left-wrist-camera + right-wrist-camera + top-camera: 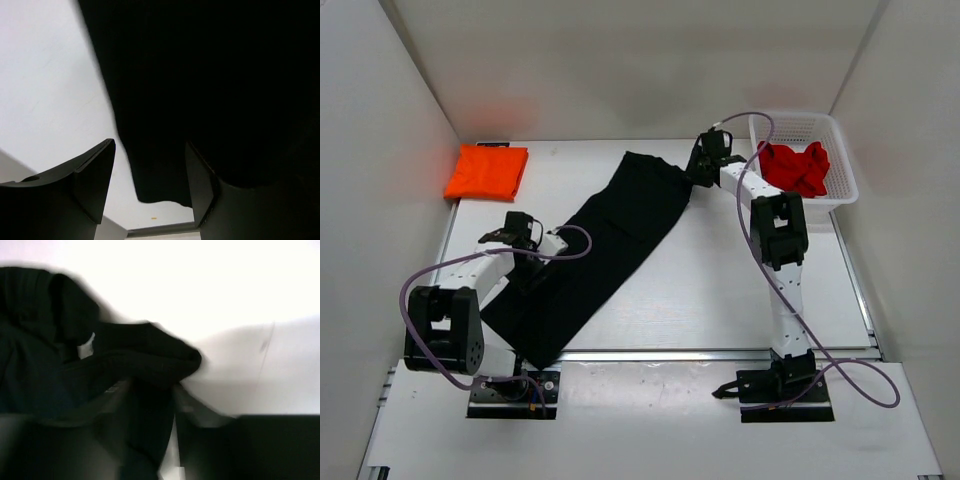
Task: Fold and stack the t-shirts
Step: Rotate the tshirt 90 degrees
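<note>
A black t-shirt (610,235) lies stretched in a long diagonal strip across the table. My left gripper (512,234) hovers at its left edge, open; in the left wrist view the shirt's dark edge (210,75) runs between the spread fingers (95,175) of that gripper (150,152), gripped by neither. My right gripper (701,168) is at the shirt's far right corner. The blurred right wrist view shows this gripper (150,387) opening at a bunched fold of black cloth (45,340). An orange t-shirt (486,172) lies folded at the far left. A red t-shirt (798,168) is crumpled in the basket.
A white mesh basket (842,165) stands at the far right corner of the table. White walls close in the table on the left, back and right. The table's metal front rail (700,354) runs just beyond the arm bases.
</note>
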